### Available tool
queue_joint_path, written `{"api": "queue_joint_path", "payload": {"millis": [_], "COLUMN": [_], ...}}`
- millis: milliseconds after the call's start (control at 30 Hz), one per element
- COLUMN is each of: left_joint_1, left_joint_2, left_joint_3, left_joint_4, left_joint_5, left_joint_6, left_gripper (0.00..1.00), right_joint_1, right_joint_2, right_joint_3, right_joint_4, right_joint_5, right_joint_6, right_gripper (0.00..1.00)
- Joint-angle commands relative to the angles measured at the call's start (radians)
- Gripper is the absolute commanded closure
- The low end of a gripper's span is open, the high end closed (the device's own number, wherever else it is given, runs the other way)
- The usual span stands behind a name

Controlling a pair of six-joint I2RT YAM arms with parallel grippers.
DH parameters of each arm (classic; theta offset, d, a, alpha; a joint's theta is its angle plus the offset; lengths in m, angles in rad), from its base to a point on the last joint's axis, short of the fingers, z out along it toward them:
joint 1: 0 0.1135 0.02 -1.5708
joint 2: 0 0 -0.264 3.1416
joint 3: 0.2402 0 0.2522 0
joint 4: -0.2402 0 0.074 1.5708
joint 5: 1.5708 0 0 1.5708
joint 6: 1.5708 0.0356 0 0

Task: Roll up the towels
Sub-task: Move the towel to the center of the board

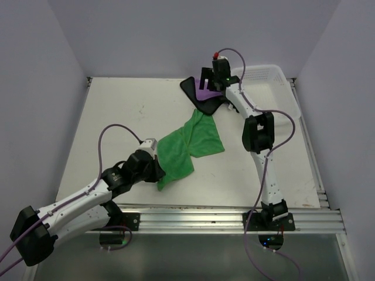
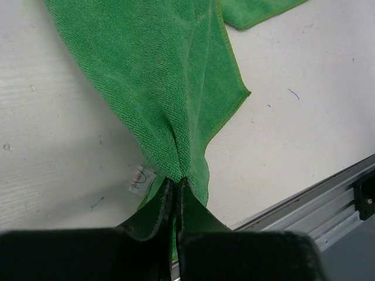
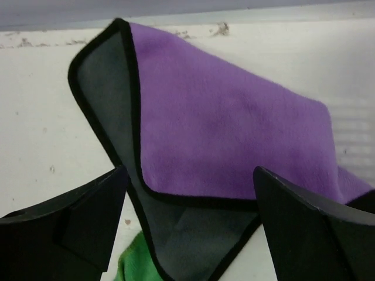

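Note:
The green towel (image 1: 190,143) lies crumpled in the middle of the table, drawn out to a point toward the near left. My left gripper (image 1: 159,175) is shut on that near corner. In the left wrist view the cloth (image 2: 158,76) fans away from the pinched jaws (image 2: 176,184), and a white label (image 2: 140,180) hangs beside them. The purple towel (image 1: 206,93) with its black back lies at the far centre, partly folded over itself. Just over it, my right gripper (image 1: 212,82) stands open. Its fingers (image 3: 188,175) straddle the folded purple towel (image 3: 234,134) with nothing between them.
A white lattice basket (image 1: 275,88) stands at the back right, close beside the right arm. A metal rail (image 1: 222,219) runs along the table's near edge, also seen in the left wrist view (image 2: 328,199). Walls close in the left, right and back.

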Motion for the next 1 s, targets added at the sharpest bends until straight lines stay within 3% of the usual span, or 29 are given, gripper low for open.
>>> {"api": "queue_joint_path", "payload": {"millis": [0, 67, 200, 333, 533, 633, 767, 833, 967], "left_joint_1": [-0.006, -0.006, -0.008, -0.008, -0.008, -0.008, -0.008, -0.008, -0.009], "left_joint_2": [0.032, 0.040, 0.024, 0.004, -0.048, -0.068, -0.082, -0.092, -0.125], "left_joint_3": [0.010, 0.017, 0.052, 0.051, 0.004, -0.001, 0.017, 0.039, 0.051], "left_joint_4": [0.044, 0.052, 0.047, 0.046, 0.018, -0.009, -0.060, -0.103, -0.077], "left_joint_5": [0.011, 0.010, -0.019, -0.032, -0.071, -0.096, -0.130, -0.154, -0.157], "left_joint_6": [-0.014, -0.018, -0.019, -0.036, -0.083, -0.085, -0.094, -0.105, -0.105], "left_gripper": [1.00, 1.00, 1.00, 1.00, 1.00, 0.69, 0.45, 0.40, 0.39], "right_joint_1": [-0.016, -0.016, -0.013, -0.003, 0.059, 0.098, 0.113, 0.115, 0.115], "right_joint_2": [-0.209, -0.289, -0.504, -0.702, -0.960, -1.050, -1.074, -1.058, -1.032], "right_joint_3": [-0.102, -0.180, -0.448, -0.735, -1.125, -1.289, -1.423, -1.466, -1.501], "right_joint_4": [0.028, 0.028, 0.108, 0.122, 0.079, 0.084, 0.117, 0.140, 0.177], "right_joint_5": [-0.056, -0.098, -0.213, -0.239, -0.211, -0.139, -0.115, -0.128, -0.141], "right_joint_6": [-0.040, -0.047, -0.057, -0.047, -0.009, 0.036, 0.067, 0.071, 0.071], "right_gripper": [0.09, 0.14, 0.33, 0.61, 0.57, 0.54, 0.51, 0.52, 0.54]}}
